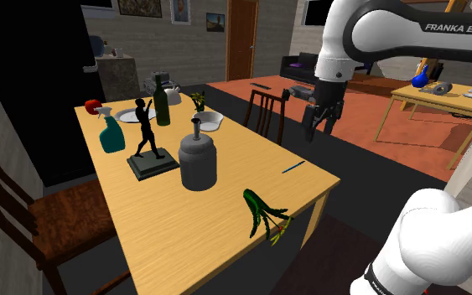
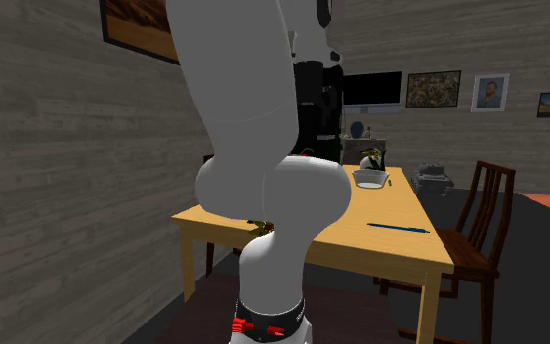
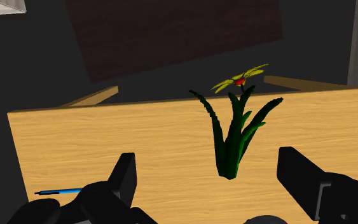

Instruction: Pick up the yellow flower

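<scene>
Gripper (image 3: 207, 167), wrist view: the two black fingers (image 3: 124, 177) are cut off at their roots by the frame edge. The jaws stand wide open and hold nothing, with the flower's base and the top of a grey object showing between them. Beside one finger lies a blue pen (image 3: 60, 191), one end of it hidden behind that finger.

Mostly ahead of the jaws, a little toward the finger away from the pen, lies the yellow flower (image 3: 231, 137), touching neither finger. It is a sheaf of long, dark green leaves fanning from a narrow base. The base points toward the jaws. At the far end is a small blossom of thin yellow petals around a red centre, at the table edge farthest from the jaws. The dark brown panel beyond that edge cannot be identified.

Shoulder view: the gripper (image 1: 320, 126) hangs in the air above the table (image 1: 217, 222), well apart from the flower (image 1: 263, 216). The flower lies flat near a table corner, and the pen (image 1: 293, 168) lies nearer the jaws than the flower does. Farther across the table from the jaws stand a grey jug (image 1: 199, 159) and a black figurine (image 1: 147, 138).

Second exterior view: the white arm (image 2: 263, 127) covers much of the table (image 2: 409, 235). The flower is almost wholly hidden behind it, with a sliver of green and yellow (image 2: 259, 227) at the arm's edge.
</scene>
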Tool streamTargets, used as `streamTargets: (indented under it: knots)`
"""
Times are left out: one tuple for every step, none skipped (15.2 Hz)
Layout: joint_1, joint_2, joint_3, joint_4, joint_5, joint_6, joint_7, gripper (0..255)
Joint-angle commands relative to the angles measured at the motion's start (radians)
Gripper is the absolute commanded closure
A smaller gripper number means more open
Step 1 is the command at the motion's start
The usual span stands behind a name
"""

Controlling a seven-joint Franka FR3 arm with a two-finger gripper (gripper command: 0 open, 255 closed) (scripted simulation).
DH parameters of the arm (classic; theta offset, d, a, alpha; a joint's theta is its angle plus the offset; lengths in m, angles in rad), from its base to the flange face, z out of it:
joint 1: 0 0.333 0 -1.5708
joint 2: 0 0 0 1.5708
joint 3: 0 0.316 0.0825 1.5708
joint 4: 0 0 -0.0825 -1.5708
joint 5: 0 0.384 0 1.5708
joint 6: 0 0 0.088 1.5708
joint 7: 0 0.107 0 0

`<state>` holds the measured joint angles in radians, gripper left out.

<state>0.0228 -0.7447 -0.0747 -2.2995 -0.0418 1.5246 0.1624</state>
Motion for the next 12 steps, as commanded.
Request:
streamTargets:
  knots:
    - [0.0, 0.0, 0.0, 0.0, 0.0, 0.0, 0.0, 0]
    - [0.005, 0.0, 0.001, -0.032, 0.005, 0.034, -0.003, 0]
    - [0.01, 0.001, 0.001, -0.063, 0.011, 0.068, -0.005, 0]
    - [0.016, 0.004, 0.002, -0.094, 0.017, 0.102, -0.008, 0]
    - [0.021, 0.008, 0.002, -0.123, 0.022, 0.137, -0.012, 0]
    - [0.027, 0.014, 0.003, -0.151, 0.028, 0.172, -0.015, 0]
    - [0.033, 0.021, 0.004, -0.177, 0.034, 0.208, -0.019, 0]
    - [0.04, 0.03, 0.005, -0.203, 0.04, 0.244, -0.022, 0]
    - [0.047, 0.041, 0.006, -0.228, 0.047, 0.281, -0.026, 0]
    - [0.054, 0.053, 0.007, -0.251, 0.053, 0.318, -0.031, 0]
    - [0.061, 0.066, 0.008, -0.273, 0.06, 0.355, -0.035, 0]
    - [0.069, 0.082, 0.009, -0.294, 0.067, 0.394, -0.04, 0]
